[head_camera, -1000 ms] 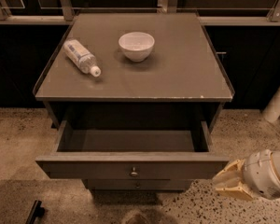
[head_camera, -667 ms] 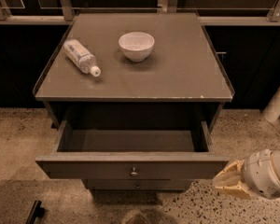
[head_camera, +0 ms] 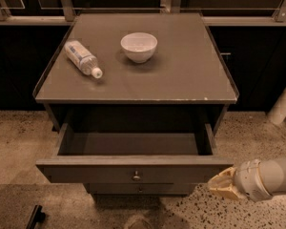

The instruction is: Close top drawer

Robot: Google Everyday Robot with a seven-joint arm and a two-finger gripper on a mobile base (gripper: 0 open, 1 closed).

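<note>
Cabinet (head_camera: 181, 75) fills the centre, grey-brown top running from nine to three o'clock. Below it, at six o'clock, the top drawer (head_camera: 86, 173) stands pulled right out. Its inside is open to view and looks bare, its front well forward of the cabinet face. So nothing of the job is done yet, by my reading: the whole push is left.

Down at four o'clock the gripper (head_camera: 222, 185) comes in from the right edge, tip pointing toward nine, just beside the drawer front's right corner and a little below it. I make it apart from the front, not touching. It is shut.

On top, a white bowl (head_camera: 138, 46) sits at twelve o'clock. A bottle (head_camera: 82, 57) lies on its side at ten, cap toward five. Smallest, the knob (head_camera: 136, 176), is dead centre on the front, and nothing holds it.
</note>
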